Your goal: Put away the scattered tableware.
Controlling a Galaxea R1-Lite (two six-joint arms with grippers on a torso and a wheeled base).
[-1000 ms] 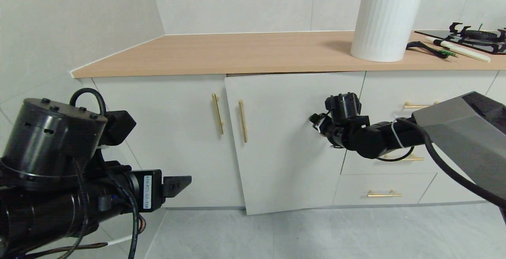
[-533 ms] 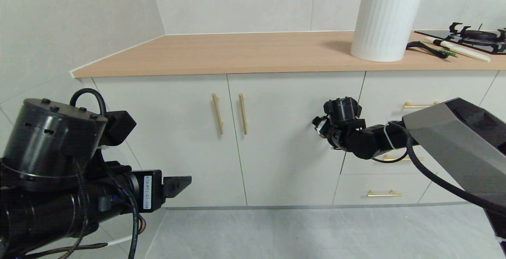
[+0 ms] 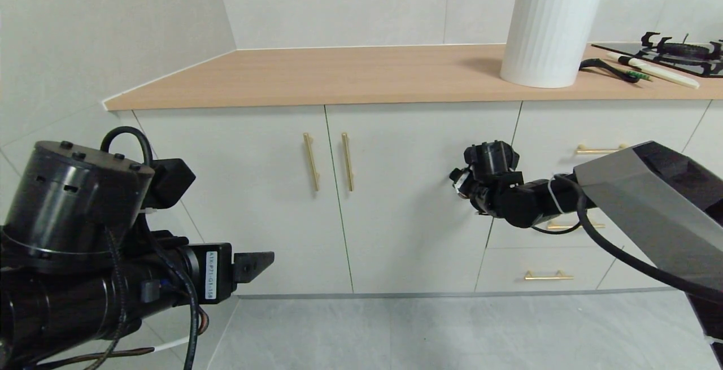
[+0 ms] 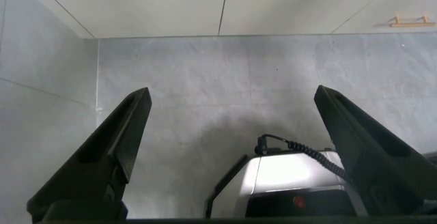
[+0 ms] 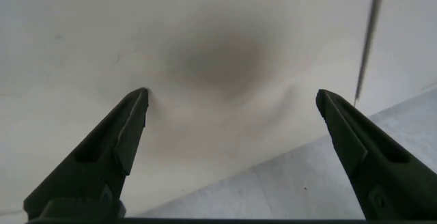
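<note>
Cabinet door (image 3: 406, 234) stands just before spread right jaws.

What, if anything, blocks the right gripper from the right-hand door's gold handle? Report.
Probably nothing, so likely yes. The right gripper is open at the shut cupboard door, and the gold handle sits on that same door with only bare door face between.

We note the hob (image 3: 678, 51) at the far right of the bench (image 3: 339, 76), cut by the head view's edge. Black-handled utensil (image 3: 610, 69): one end hidden behind the white ribbed container (image 3: 551, 28); kind too small to tell. Middle drawer handle (image 3: 559, 225): partly behind the right arm (image 3: 621, 183). Right gripper (image 5: 231, 94): from the head its jaws are masked by the wrist. Left gripper (image 4: 232, 98) and right alike: finger bases run off each wrist picture's edge.
</note>
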